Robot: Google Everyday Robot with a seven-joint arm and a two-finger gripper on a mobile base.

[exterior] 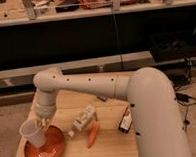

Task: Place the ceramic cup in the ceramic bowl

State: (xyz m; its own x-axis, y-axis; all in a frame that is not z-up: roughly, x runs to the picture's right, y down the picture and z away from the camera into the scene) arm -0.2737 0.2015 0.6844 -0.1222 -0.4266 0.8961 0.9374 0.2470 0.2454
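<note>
The ceramic cup (33, 132) is small, white and tapered. It hangs tilted over the left part of the ceramic bowl (49, 148), a wide shallow orange-red dish at the table's front left corner. My gripper (42, 122) reaches down from the pale arm and is shut on the cup's right rim. The cup's base is low over the dish; I cannot tell if it touches.
A white carton-like box (84, 118) lies right of the dish, with an orange carrot (93, 134) beside it and a dark bottle (125, 120) further right. The wooden table (110, 145) ends close to the dish at left and front. A dark counter runs behind.
</note>
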